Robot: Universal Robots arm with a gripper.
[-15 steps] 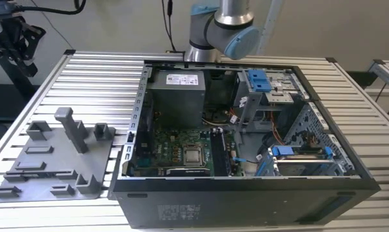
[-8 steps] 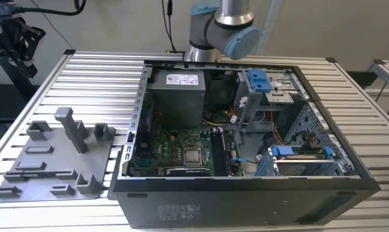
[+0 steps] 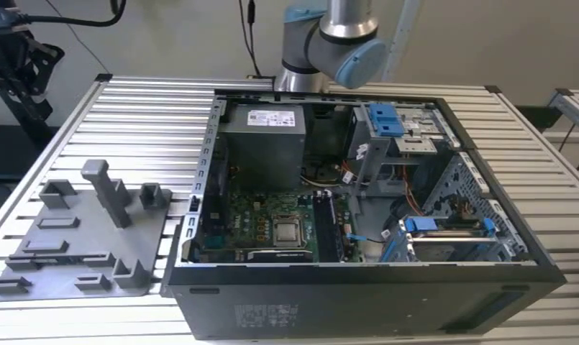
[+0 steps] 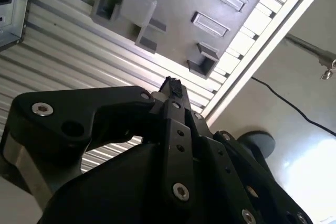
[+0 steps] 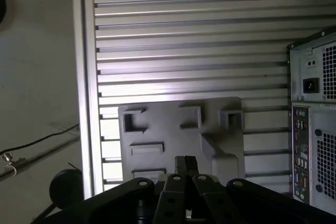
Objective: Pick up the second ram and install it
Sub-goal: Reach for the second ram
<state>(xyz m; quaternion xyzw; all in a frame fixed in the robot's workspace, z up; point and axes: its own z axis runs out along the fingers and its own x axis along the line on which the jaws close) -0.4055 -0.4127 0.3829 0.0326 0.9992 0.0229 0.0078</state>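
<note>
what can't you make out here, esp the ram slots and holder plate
- Motherboard slots: exterior view, too small to tell whether any ram is seated.
- Grey holder plate: first wrist view, one edge hidden behind the claw.
- Arm: exterior view, cut off by the top edge.

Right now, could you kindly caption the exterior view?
Open computer case on slatted table, grey holder plate beside it, arm behind.

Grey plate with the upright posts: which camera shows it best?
The exterior view: the grey plate lies whole on the slatted table, beside the computer case. In the first wrist view the tool hides one edge; the second wrist view catches part.
</note>
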